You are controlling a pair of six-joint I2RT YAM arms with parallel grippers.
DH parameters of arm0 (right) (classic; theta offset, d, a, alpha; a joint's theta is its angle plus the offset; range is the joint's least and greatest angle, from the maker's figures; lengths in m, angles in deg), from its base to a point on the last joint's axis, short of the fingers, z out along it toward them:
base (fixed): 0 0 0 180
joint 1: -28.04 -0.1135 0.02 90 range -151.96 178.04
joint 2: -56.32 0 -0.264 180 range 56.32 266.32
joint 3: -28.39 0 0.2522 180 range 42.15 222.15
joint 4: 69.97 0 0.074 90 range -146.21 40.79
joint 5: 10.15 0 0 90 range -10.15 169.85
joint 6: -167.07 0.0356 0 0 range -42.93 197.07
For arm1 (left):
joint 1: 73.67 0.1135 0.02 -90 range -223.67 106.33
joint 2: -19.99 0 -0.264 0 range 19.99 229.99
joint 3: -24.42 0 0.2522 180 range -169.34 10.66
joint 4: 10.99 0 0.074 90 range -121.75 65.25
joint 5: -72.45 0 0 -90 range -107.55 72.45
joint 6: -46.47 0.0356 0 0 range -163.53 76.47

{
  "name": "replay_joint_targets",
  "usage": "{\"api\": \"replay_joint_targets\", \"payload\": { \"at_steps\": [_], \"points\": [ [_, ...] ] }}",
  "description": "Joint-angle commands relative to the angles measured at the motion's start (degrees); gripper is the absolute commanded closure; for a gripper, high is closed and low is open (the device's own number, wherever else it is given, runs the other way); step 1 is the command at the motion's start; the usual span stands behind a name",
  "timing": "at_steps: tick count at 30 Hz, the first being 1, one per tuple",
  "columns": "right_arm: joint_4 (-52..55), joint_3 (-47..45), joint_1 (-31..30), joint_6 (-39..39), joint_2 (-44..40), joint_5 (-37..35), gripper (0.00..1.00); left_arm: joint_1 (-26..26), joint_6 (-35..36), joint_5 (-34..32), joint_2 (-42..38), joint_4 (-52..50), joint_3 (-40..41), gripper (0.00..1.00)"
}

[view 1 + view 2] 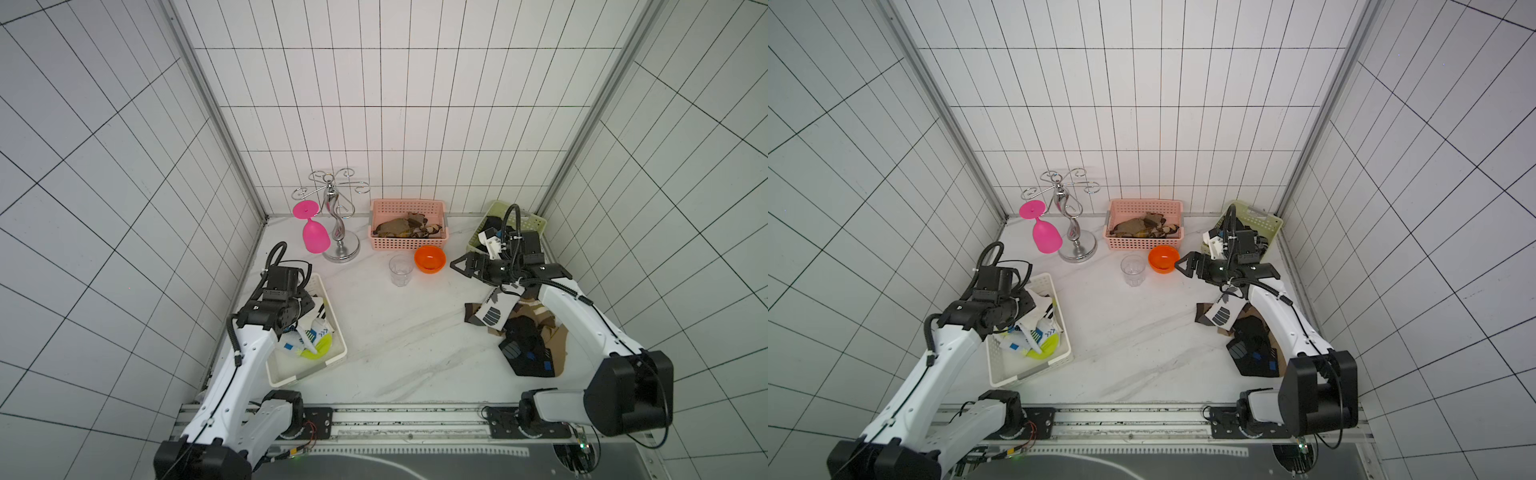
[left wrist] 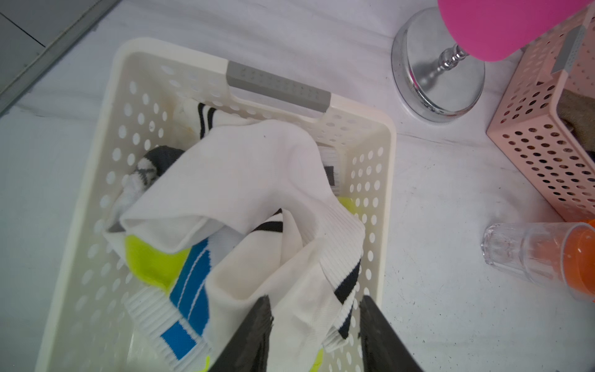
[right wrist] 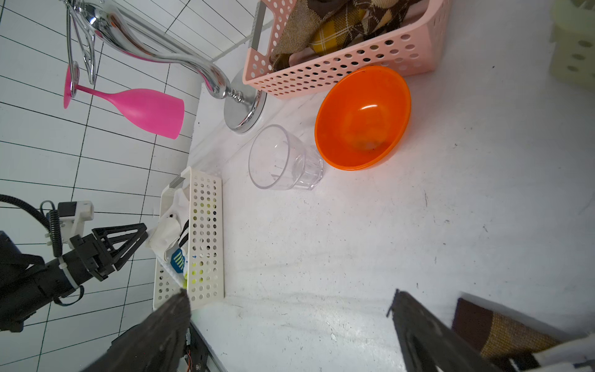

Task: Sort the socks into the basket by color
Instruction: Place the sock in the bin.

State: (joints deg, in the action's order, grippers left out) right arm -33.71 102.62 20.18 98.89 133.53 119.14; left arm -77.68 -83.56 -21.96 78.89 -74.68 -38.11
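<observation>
A white basket at the front left holds white socks with blue and neon-yellow marks. My left gripper hangs over it, jaws apart, with nothing between them. A pile of white, black and brown socks lies on the table at the right. My right gripper stands wide open and empty above bare table, beyond the pile.
A pink basket with brown socks stands at the back. A green basket holds black socks at the back right. An orange bowl, a clear glass, a chrome rack and a pink goblet stand mid-back.
</observation>
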Motion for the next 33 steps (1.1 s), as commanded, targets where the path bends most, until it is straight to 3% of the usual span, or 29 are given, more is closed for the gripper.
{"api": "replay_joint_targets", "payload": {
  "at_steps": [1, 4, 8, 13, 18, 26, 33],
  "points": [
    [-0.37, -2.77, 0.47, -0.40, -1.31, -0.58, 0.01, 0.23, -1.83, 2.91, 4.94, 3.15, 1.23, 0.59],
    [-0.35, -2.72, 0.72, -0.38, -1.30, -1.45, 0.01, 0.30, -3.60, 2.94, 8.63, 2.53, 5.10, 0.62],
    [0.00, -2.53, 1.21, -0.42, -0.78, -1.80, 0.01, 0.33, -6.32, 2.38, 7.66, 5.11, 11.94, 0.62],
    [0.14, -3.01, 1.65, -0.48, -0.76, -2.36, 0.01, 0.44, -7.53, 3.04, 10.08, 7.86, 14.83, 0.62],
    [0.54, -3.20, 2.09, -0.55, -0.83, -3.40, 0.01, 0.41, -8.07, 2.43, 7.73, 7.54, 13.12, 0.61],
    [2.09, -3.59, 3.84, 0.32, 0.33, -6.64, 0.00, 0.42, -5.21, 3.25, -1.08, 2.99, 7.22, 0.51],
    [4.74, -3.77, 5.81, 0.78, 1.32, -14.42, 0.00, 0.41, -1.85, 3.59, -7.70, 1.78, 2.96, 0.46]
  ]
}}
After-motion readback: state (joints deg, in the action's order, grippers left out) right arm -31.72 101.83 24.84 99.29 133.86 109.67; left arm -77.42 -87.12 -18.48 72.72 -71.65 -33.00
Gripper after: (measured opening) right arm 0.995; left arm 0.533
